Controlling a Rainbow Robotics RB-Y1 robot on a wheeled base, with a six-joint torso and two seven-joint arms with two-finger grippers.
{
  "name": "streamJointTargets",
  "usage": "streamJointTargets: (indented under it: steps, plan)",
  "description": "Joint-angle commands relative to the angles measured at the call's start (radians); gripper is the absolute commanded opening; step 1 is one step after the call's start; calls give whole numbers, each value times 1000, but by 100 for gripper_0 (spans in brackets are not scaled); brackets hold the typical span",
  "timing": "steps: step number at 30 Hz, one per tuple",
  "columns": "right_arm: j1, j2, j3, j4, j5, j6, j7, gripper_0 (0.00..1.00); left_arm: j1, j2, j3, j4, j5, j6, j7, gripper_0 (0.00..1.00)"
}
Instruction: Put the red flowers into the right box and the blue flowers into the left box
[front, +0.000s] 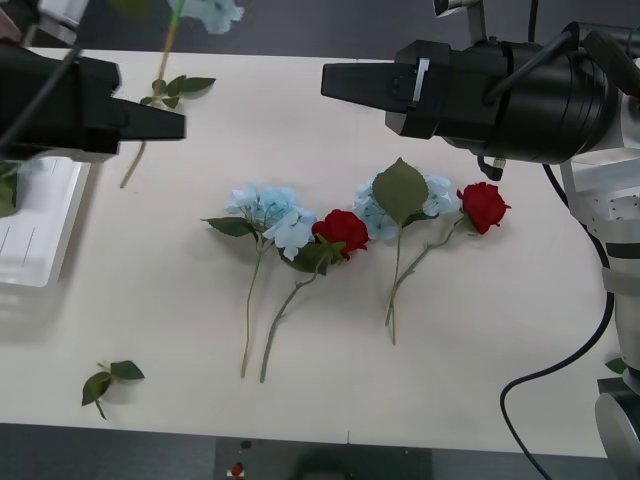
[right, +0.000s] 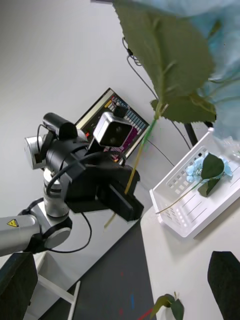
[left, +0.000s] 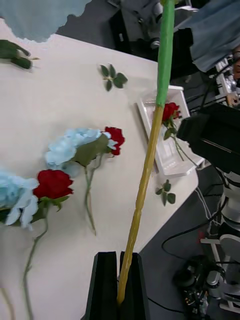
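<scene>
My left gripper (front: 165, 122) (left: 120, 285) hovers over the table's left side, shut on the stem of a blue flower (front: 212, 12) (left: 150, 150) whose head rises at the far edge. On the table lie two blue flowers (front: 268, 212) (front: 432, 195) and two red flowers (front: 341, 230) (front: 484, 205). The left box (front: 40, 235) (right: 175, 197) stands at the left edge with a blue flower (right: 197, 170) inside. The right box (left: 150, 112) holds a red flower (left: 170, 110). My right gripper (front: 330, 80) (right: 120, 272) is open above the far middle, holding nothing.
Loose green leaf sprigs lie near the front left corner (front: 110, 380) and near the right box (left: 166, 192) (left: 112, 77). A black cable (front: 560, 370) hangs off the table's right side. A monitor (right: 117, 122) stands beyond the left arm.
</scene>
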Motion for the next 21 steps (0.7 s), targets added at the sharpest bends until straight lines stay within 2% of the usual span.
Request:
streamJointTargets:
  steps: [1,6,9,13,21]
  plan:
    - [-44,2,-12,-20,-15,-4,21,100,94,94,118,35,26,47,-24,0]
    - [-31,-24,-32,-9,-10,-11,19,100,203,166,242,115,26,79,-79,0]
    - [-34,-65,-42,-13,-15,-22,13,100,289,218,302,213,20,78,-157,0]
    - [-30,-106,-35,-12,-6,-24,-56,100,359,266,339,362,-4,79,-280,0]
    - [4,-214,13,-15,109,-21,-363,100,381,297,336,629,-162,79,-470,0]
